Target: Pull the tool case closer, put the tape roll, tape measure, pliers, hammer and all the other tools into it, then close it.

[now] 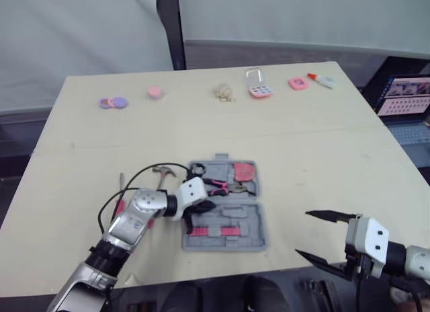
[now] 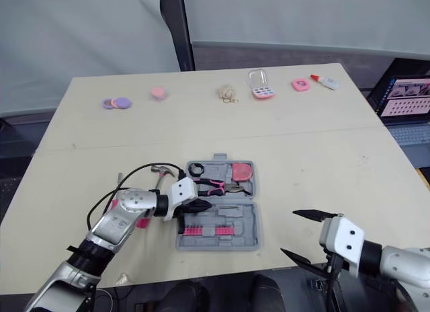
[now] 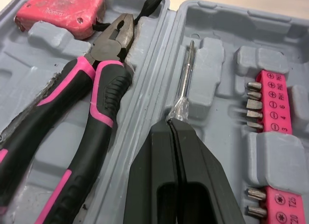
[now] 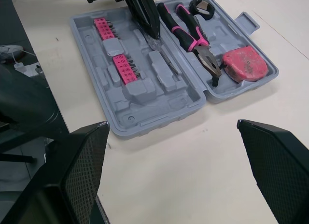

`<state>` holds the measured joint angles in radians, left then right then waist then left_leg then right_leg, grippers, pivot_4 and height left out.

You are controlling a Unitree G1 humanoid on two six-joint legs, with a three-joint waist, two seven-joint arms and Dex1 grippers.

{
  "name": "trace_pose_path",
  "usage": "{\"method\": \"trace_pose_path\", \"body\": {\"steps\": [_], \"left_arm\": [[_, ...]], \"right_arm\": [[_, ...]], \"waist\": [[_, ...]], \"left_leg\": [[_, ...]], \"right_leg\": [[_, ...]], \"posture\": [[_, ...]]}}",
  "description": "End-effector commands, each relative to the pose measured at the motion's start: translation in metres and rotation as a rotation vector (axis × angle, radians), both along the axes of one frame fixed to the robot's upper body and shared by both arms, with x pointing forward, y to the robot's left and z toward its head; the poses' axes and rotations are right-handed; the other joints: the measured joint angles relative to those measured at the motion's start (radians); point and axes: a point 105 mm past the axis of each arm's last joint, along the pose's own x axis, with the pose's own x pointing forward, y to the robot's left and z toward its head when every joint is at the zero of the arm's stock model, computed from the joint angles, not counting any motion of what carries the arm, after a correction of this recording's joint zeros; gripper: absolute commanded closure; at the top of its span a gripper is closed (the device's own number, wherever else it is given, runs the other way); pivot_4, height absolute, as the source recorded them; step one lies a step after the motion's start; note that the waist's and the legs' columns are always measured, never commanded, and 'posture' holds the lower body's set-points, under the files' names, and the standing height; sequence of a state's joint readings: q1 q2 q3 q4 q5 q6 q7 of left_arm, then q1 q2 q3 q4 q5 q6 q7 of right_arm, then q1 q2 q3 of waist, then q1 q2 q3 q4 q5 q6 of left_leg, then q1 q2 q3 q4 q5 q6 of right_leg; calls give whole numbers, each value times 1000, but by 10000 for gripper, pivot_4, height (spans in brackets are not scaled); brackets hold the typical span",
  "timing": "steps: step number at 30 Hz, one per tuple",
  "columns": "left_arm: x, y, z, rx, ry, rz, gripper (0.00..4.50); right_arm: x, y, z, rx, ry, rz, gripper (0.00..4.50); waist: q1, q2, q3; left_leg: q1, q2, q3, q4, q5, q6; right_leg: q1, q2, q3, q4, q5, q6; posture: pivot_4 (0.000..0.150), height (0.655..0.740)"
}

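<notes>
Currently the grey tool case point(image 1: 225, 214) lies open and flat on the bench point(image 1: 322, 150), just below the middle of the left eye frame. Its upper half holds three tools. The black tape roll point(image 1: 197, 169) is at the half's left end and the red tape measure point(image 3: 60, 11) at its right end. The pink-and-black pliers point(image 3: 96, 89) lie between them, with the nose pointing toward the tape measure. The lower half carries two pink strips of screwdriver bits point(image 4: 126, 69). The left gripper point(image 3: 173, 127) reaches into the case from the lower left. Its fingers are pressed together on the clear handle of a thin screwdriver point(image 3: 185, 74), whose metal shaft lies over a moulded block in the lower half, just beside the hinge. The hammer point(image 1: 163, 172) rests on the bench just left of the case, outside it. A thin red-handled tool point(image 1: 121, 198) lies further left, partly hidden by the left arm. The right gripper point(image 1: 304, 232) is in the lower right of the frame, near the bench's front edge and well apart from the case, with its fingers spread wide and grasping nothing. Along the top of the frame a row of small items sits on the bench: purple and pink discs point(image 1: 113, 102), a pink round piece point(image 1: 155, 92), a beige lump point(image 1: 225, 92), a pink-and-clear padlock-shaped item point(image 1: 258, 83), a pink square point(image 1: 297, 83) and a small bottle point(image 1: 322, 80). A laptop point(image 1: 406, 95) shows at the right edge.
</notes>
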<state>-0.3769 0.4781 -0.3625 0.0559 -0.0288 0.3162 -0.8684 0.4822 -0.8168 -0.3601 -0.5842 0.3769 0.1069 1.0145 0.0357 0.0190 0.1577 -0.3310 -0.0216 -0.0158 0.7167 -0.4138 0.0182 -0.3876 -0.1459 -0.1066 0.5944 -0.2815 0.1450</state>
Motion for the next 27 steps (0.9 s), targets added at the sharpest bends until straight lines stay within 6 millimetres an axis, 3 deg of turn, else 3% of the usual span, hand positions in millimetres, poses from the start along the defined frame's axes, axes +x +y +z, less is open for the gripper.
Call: {"method": "trace_pose_path", "body": {"steps": [1, 5, 19, 27], "left_arm": [[-18, 5, -44, 111, 146, -3, 44727], [-21, 7, -51, 140, 167, -7, 44727], [-34, 0, -74, 196, 248, -41, 44727], [-38, 0, -84, 230, 265, -67, 44727]], "right_arm": [[-1, 1, 11, 3, -49, -3, 0], [-2, 1, 11, 3, -48, -8, 0], [-2, 0, 11, 0, -46, -13, 0], [-3, 1, 12, 1, -48, -20, 0]], "waist": [[4, 1, -1], [11, 2, -1], [20, 13, -12], [18, 14, -14]], "left_leg": [[1, 0, 0, 0, 0, 0], [13, 0, -1, -4, -2, 2], [16, 0, -2, -4, -3, 4], [28, 1, -2, -11, -5, 6]], "right_leg": [[1, 0, 0, -1, 0, 0], [14, 0, 0, -5, 0, 0], [18, -1, 1, -7, 0, 0], [33, -3, 3, -15, -1, 1]], "posture": [[1500, 7400], [1500, 7400], [1500, 7400], [1500, 7400]]}}
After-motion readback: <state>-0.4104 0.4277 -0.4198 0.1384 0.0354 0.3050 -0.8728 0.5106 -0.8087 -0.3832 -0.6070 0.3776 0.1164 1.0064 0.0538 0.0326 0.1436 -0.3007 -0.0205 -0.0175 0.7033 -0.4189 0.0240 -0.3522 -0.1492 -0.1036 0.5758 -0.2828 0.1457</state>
